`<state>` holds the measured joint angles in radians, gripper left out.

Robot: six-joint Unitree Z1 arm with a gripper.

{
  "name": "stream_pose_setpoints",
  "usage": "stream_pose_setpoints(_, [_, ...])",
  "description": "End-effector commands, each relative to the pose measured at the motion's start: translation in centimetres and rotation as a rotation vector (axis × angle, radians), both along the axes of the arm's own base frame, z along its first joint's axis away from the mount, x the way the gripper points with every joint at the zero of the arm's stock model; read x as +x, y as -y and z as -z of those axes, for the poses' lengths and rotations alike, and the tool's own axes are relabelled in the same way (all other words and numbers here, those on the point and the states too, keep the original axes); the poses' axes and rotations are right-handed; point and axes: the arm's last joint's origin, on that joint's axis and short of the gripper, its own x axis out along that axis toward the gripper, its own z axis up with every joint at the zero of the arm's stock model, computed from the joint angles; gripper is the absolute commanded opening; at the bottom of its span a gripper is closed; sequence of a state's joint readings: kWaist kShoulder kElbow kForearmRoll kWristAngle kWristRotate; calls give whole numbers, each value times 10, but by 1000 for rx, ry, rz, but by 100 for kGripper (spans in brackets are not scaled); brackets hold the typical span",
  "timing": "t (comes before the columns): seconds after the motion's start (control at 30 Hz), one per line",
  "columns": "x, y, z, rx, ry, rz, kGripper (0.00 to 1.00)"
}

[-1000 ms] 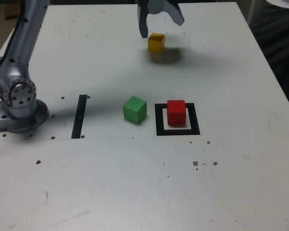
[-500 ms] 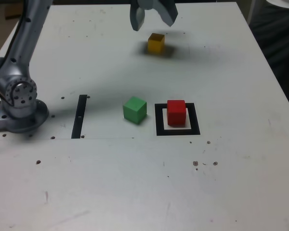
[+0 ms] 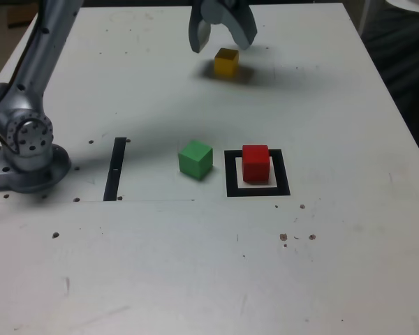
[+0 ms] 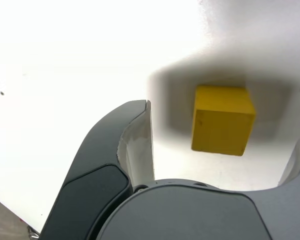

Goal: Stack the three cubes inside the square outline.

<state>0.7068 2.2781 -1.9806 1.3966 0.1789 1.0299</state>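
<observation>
Three cubes on the white tabletop, one of each colour. Yellow cube far back, alone, resting on the surface. Green cube nearer the front, just beside the square outline on the exterior view's left, outside the black frame. Red cube inside the outline, on the pale inner square. One thin black strip further to the exterior view's left, near the arm's base.

One end effector, hanging above and just behind the yellow cube, jaws spread wide, gripping nothing. In the wrist view, yellow cube between the two open fingers, clear of both, ringed by dark shadow.

Upper part of the end effector cut off at the exterior view's top edge. Second finger in the wrist view mostly out of frame, only a sliver showing. Surface around the cube in the wrist view overexposed, detail lost. Scattered dark specks on the tabletop, too small to identify.
</observation>
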Motion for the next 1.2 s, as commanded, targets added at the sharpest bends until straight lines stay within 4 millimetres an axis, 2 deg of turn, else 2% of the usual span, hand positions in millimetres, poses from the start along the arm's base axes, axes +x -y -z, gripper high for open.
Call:
stream_pose_setpoints(0.0, [7,2,10,-10,-14,3,97])
stream_pose_setpoints(0.17, [14,4,22,-6,-35,-2,93])
stream_pose_setpoints(0.3, [18,3,29,-2,-45,-15,83])
stream_pose_setpoints(0.4, [20,3,32,1,-45,-30,68])
stream_pose_setpoints(0.53, [23,4,34,6,-37,-36,43])
stream_pose_setpoints(0.6, [23,5,34,6,-34,-34,36])
stream_pose_setpoints(0.67, [23,5,35,3,-33,-33,33])
stream_pose_setpoints(1.17, [24,7,32,3,-25,-30,33])
